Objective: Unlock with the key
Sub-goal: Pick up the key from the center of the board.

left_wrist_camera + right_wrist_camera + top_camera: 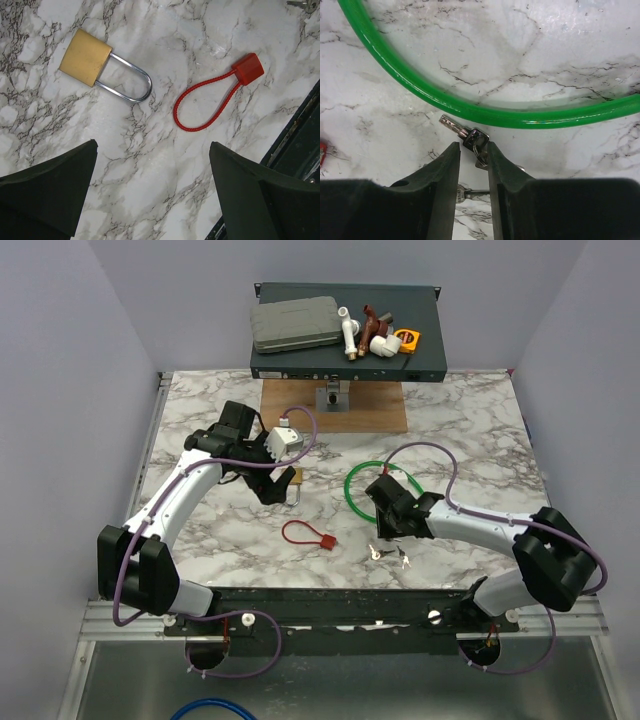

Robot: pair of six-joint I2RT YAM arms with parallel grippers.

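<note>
A bunch of keys (470,136) lies on the marble table (460,440) just below a green ring (470,112). My right gripper (472,145) stands low over it, jaws narrowed around the key ring. The right finger touches the dark key head. A small gap shows at the left finger. In the top view the keys (388,554) lie just in front of that gripper (385,530). A brass padlock (85,56) with a closed steel shackle lies flat, far from the keys. My left gripper (153,145) hovers wide open near it, holding nothing.
A red cable loop (248,68) lies between the padlock and the keys. At the back stands a wooden board (370,410) carrying a small metal fixture (333,395). Behind it a dark box (440,360) carries a grey case, pipe fittings and a tape measure.
</note>
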